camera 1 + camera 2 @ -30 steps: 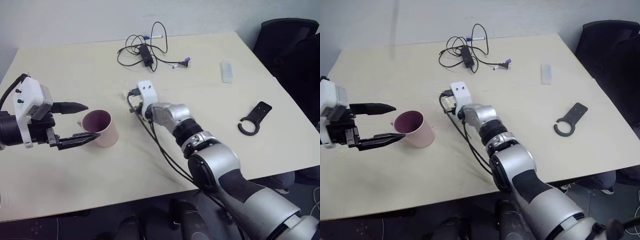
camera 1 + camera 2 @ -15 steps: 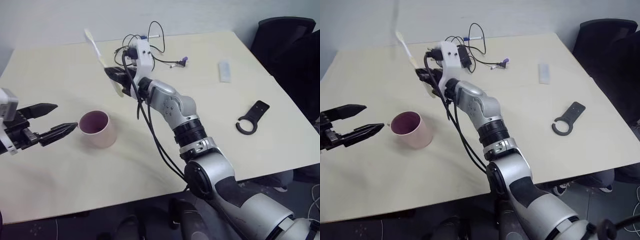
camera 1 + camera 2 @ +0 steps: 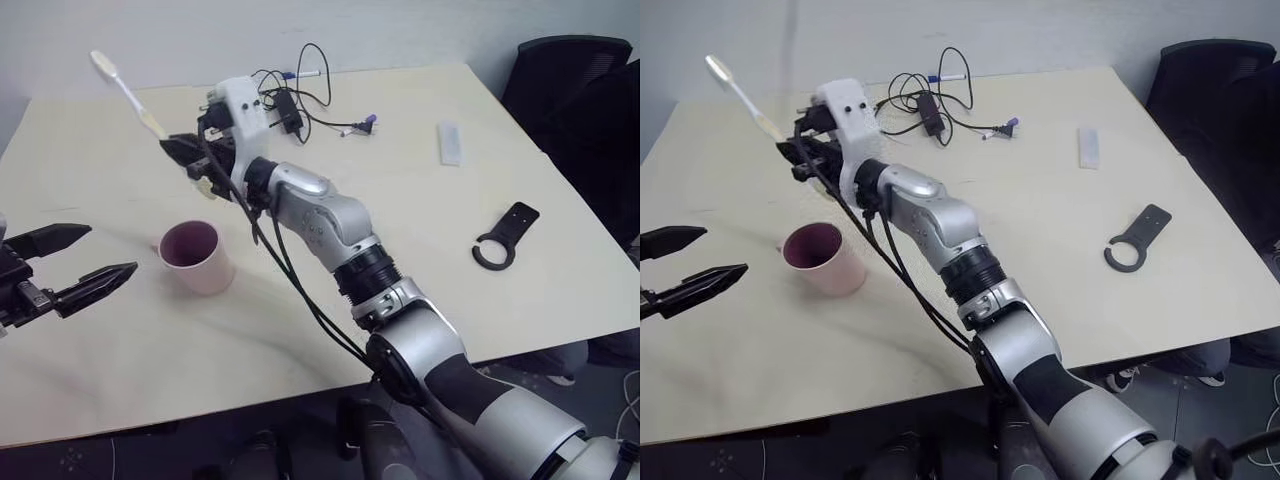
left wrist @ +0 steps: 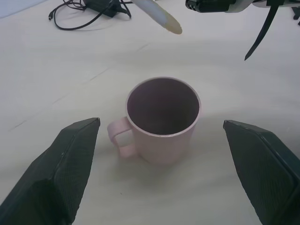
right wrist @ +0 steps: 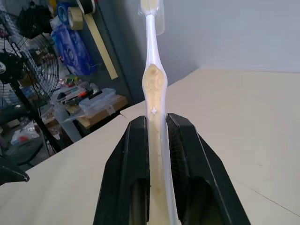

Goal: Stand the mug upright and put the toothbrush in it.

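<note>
Mug [image 3: 197,257] stands upright and empty, just beyond the spread left gripper [image 3: 84,264]. Right gripper [image 3: 185,152] pinches the toothbrush [image 3: 127,95], raised above the mug.

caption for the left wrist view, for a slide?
Open left hand facing the upright pink mug, toothbrush tip above.

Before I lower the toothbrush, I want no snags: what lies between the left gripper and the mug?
Nothing: the left wrist view shows bare table between the open left gripper and the upright mug.
</note>
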